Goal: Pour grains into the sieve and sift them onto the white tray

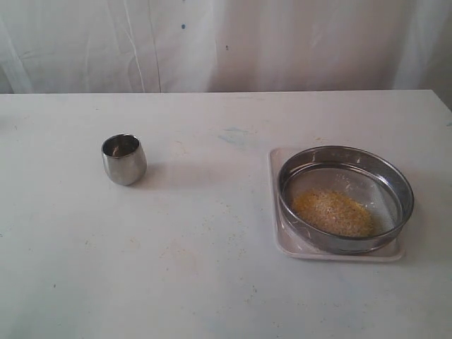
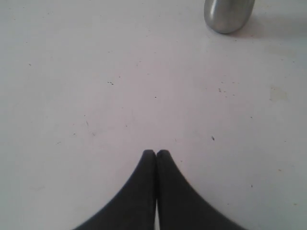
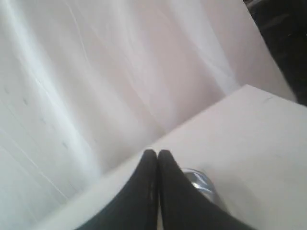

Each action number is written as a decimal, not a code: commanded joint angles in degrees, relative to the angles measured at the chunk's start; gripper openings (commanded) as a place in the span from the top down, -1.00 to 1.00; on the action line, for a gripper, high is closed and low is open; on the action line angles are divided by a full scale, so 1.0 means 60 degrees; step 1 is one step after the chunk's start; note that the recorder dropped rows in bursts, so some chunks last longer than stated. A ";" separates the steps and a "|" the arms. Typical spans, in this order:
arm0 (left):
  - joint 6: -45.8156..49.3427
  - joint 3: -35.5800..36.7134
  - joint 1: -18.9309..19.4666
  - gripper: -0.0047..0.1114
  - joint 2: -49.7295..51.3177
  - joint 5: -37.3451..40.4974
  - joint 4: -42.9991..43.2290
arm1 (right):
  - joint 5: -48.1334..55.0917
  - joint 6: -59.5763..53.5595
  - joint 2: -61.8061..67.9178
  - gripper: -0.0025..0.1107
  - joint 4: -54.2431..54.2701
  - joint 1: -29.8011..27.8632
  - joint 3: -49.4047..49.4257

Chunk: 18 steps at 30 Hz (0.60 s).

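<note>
The sieve [image 1: 339, 244], a wide steel ring with a mesh bottom, rests on the white tray [image 1: 288, 246] at the right of the table. A heap of yellow and pale grains [image 1: 333, 212] lies inside it on the mesh. A small rounded steel cup [image 1: 124, 159] stands upright at the left. Neither gripper shows in the exterior view. My left gripper [image 2: 156, 152] is shut and empty above bare table, well apart from the cup [image 2: 229, 14]. My right gripper [image 3: 157, 152] is shut and empty; a shiny steel object [image 3: 201, 184] shows partly behind its fingers, too hidden to identify.
The white table [image 1: 212, 268] runs back to a pale curtain [image 1: 212, 42]. In the right wrist view the table's edge [image 3: 211, 108] meets the curtain, with a dark area [image 3: 288, 33] beyond it.
</note>
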 commanded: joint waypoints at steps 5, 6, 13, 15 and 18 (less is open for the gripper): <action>0.0028 0.0045 -0.0058 0.92 -0.0042 0.0321 -0.0060 | -1.0972 0.6447 0.0080 0.96 0.1810 -0.0044 -0.1760; 0.0028 0.0045 -0.0058 0.92 -0.0042 0.0321 -0.0060 | -1.1157 0.6447 0.0261 0.96 0.1779 -0.0044 -0.2484; 0.0028 0.0045 -0.0058 0.92 -0.0042 0.0321 -0.0060 | -0.5487 0.0309 0.2045 0.96 -0.3894 -0.0044 -0.7417; 0.0028 0.0045 -0.0058 0.92 -0.0042 0.0321 -0.0060 | -0.2508 -0.0833 0.2861 0.96 -0.6173 -0.0044 -0.8206; 0.0028 0.0045 -0.0058 0.92 -0.0042 0.0321 -0.0060 | 0.1672 -0.0826 0.4435 0.96 -0.6735 -0.0044 -0.8542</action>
